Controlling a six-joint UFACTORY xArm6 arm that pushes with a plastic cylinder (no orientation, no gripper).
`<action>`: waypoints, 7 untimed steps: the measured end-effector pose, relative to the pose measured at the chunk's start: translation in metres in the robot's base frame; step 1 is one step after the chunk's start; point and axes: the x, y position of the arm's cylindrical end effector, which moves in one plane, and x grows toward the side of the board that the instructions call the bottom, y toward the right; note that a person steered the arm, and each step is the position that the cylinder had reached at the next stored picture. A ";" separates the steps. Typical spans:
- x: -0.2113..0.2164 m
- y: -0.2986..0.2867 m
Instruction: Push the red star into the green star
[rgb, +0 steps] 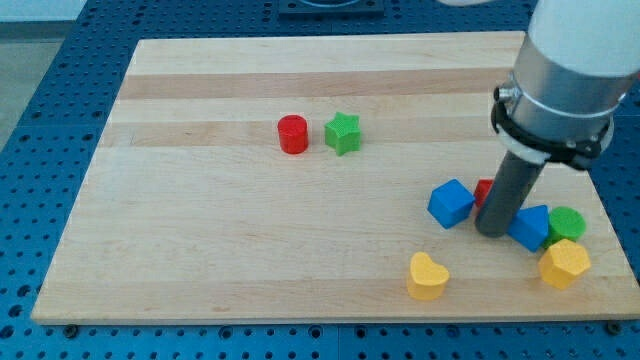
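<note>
The rod carries no jaws. Its tip (492, 231) stands just in front of the red star (484, 190), largely hidden, between two blue blocks. The green star (343, 133) sits well apart, up-left on the bench (200, 250). Advise rounding to the red star's right, then pushing straight up-left.

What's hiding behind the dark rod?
A red block peeks out behind the rod, between two blue blocks. Most of it is covered, so its shape cannot be told. My tip touches the board.

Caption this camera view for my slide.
My tip sits beside the red star, far from the green star.
</note>
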 end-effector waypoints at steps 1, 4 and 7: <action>-0.035 0.011; -0.035 0.058; -0.117 0.049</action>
